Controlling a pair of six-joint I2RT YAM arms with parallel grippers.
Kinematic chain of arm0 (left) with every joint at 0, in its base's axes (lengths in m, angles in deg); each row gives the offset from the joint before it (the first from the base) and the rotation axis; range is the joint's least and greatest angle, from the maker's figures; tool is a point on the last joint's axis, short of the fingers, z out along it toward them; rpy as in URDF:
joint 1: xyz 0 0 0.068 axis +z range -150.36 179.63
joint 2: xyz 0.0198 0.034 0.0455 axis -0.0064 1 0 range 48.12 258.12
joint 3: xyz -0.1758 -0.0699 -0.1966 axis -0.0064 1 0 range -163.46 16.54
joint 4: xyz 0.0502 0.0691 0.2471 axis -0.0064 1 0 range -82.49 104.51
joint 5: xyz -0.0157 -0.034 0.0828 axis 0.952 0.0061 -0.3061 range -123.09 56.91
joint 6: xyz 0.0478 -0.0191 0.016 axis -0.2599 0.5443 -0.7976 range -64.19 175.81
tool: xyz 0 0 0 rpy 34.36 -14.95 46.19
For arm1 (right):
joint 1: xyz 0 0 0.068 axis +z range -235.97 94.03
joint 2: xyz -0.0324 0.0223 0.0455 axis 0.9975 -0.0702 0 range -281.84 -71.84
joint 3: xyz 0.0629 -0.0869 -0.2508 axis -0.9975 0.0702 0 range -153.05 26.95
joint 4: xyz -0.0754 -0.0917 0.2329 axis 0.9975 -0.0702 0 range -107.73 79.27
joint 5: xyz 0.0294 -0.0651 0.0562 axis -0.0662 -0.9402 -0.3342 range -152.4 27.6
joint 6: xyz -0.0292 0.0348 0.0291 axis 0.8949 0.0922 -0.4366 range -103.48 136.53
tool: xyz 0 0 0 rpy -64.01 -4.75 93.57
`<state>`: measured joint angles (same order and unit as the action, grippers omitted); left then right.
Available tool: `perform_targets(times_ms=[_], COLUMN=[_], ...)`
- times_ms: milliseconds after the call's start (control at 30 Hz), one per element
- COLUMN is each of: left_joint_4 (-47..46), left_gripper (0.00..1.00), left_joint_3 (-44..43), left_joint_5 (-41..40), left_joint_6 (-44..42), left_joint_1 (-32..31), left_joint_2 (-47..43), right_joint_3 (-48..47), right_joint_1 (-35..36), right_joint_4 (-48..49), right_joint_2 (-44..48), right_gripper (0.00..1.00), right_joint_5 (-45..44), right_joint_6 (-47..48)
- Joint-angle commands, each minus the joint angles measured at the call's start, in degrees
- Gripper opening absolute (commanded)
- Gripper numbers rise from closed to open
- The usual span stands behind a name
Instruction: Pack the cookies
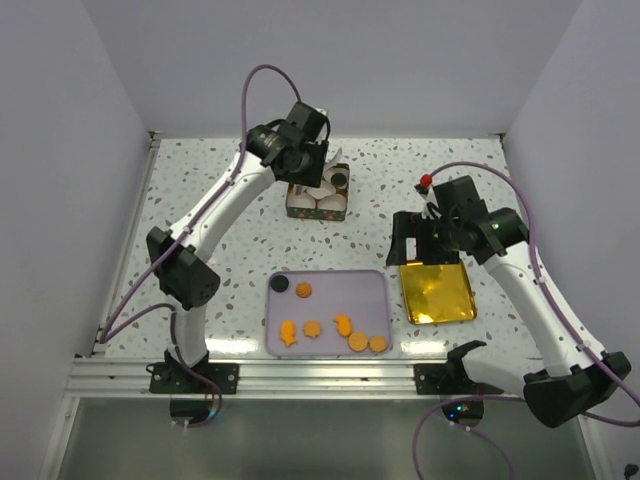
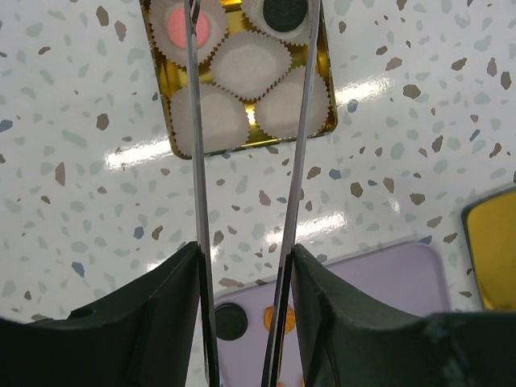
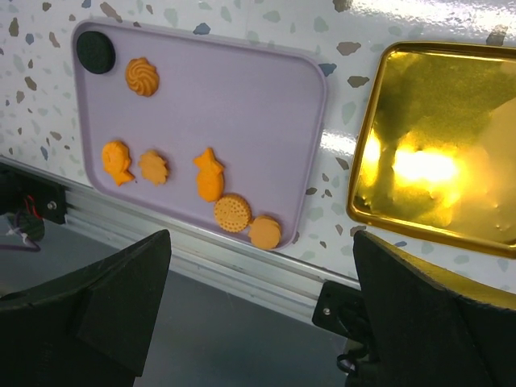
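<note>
Several orange-tan cookies (image 1: 343, 324) and one black cookie (image 1: 281, 284) lie on a purple tray (image 1: 375, 285); they also show in the right wrist view (image 3: 210, 173). A gold tin (image 1: 292, 205) holds white paper cups. One cup has a pink cookie (image 2: 188, 26) in it, another a black cookie (image 2: 284, 11). My left gripper (image 1: 305, 160) is over the tin, part open, with thin metal tweezers (image 2: 300, 145) between its fingers. The tweezer blades are apart and their tips run out of view by the pink cookie. My right gripper (image 1: 428, 250) is open and empty above the gold lid (image 1: 437, 295).
The gold lid (image 3: 435, 145) lies right of the tray (image 3: 242, 97). The table's front rail (image 1: 320, 375) runs just below the tray. White walls close in the table at the back and both sides.
</note>
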<state>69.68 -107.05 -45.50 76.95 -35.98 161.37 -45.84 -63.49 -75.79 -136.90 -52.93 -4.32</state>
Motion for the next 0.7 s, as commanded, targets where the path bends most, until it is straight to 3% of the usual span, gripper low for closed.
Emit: perform_targets(times_ms=[0,400,667], left_joint_4=[1.2,1.2,4.71], left_gripper=[0.51,0.5,0.5], left_joint_3=[3.78,32.96,43.87], left_joint_5=[-2.01,-0.34,-0.34], left_joint_6=[-1.37,5.21,14.09], left_joint_1=[0.46,-1.82,-11.84], left_joint_2=[-8.12,-31.68,-40.82], right_joint_3=[-2.35,0.55,0.55], right_joint_1=[0.2,0.2,0.2], right_joint_4=[0.9,5.47,5.29], right_joint_2=[-0.51,-1.56,-3.32], right_gripper=[0.99,0.99,0.99], right_joint_5=[2.13,7.22,6.44], right_joint_6=[-0.08,-1.92,-0.25])
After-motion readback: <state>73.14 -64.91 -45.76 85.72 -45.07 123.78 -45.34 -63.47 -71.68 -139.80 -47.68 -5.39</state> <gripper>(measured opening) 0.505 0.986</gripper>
